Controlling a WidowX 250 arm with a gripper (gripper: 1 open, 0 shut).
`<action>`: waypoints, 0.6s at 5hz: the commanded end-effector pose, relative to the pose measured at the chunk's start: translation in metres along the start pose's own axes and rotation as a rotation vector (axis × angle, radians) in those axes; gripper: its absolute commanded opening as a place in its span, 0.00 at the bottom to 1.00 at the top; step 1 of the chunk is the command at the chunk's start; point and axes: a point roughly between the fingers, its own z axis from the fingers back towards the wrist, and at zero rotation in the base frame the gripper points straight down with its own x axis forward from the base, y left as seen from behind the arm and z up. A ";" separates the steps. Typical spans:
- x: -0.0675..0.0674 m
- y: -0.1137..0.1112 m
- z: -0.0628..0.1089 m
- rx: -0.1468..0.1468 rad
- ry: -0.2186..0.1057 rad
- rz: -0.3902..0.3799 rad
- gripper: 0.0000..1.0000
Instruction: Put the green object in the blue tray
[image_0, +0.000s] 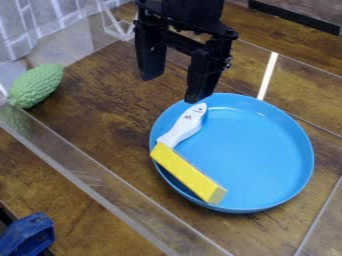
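Note:
A bumpy green object (36, 85) lies on the wooden table at the far left edge of the camera view. The round blue tray (267, 150) sits at the right, holding a yellow block (189, 172) and a small white item (187, 122) near its left rim. My black gripper (181, 68) hangs at the top centre, pointing down, its two fingers spread open with nothing between them. It is above the table just beyond the tray's upper left rim, well to the right of the green object.
A clear plastic sheet or panel edge (94, 170) runs diagonally across the lower left. A blue thing (24, 236) shows in the bottom left corner. Pale cloth or mesh (40, 25) lies at the upper left.

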 end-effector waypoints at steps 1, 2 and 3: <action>0.002 0.005 0.000 0.000 0.013 -0.002 1.00; 0.005 0.011 0.006 0.001 0.026 -0.003 1.00; 0.003 0.013 -0.004 -0.006 0.038 0.086 1.00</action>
